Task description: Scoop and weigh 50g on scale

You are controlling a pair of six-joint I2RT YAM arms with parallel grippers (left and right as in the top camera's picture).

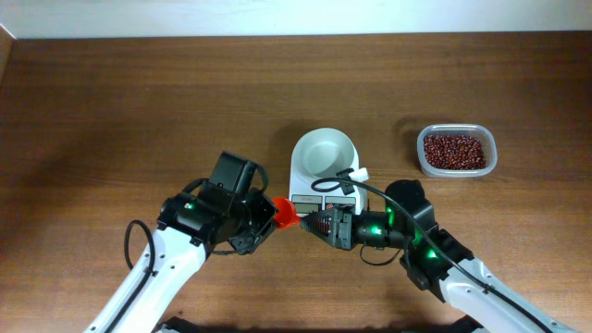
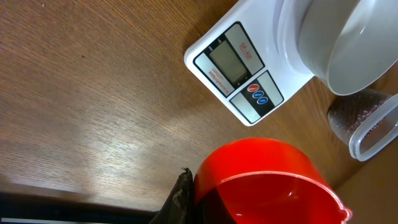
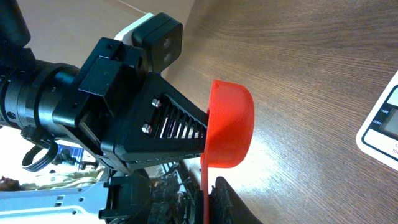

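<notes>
Small red-brown beans (image 1: 454,151) sat unscooped | left pincer (image 1: 274,215) clamped red plastic scoop (image 3: 230,121) — likely offering handle | right pincer (image 1: 306,222) — grip unclear

A brown wooden desk (image 1: 139,102) is shown. The scale (image 1: 324,171) is set on it at frame centre, and a clear tub (image 1: 456,127) of beans (image 1: 455,152) at right.

A red plastic scoop (image 1: 286,214) hangs low over the wood-grain tabletop (image 1: 139,111), well apart from a clear rectangular tub (image 1: 493,153).
</notes>
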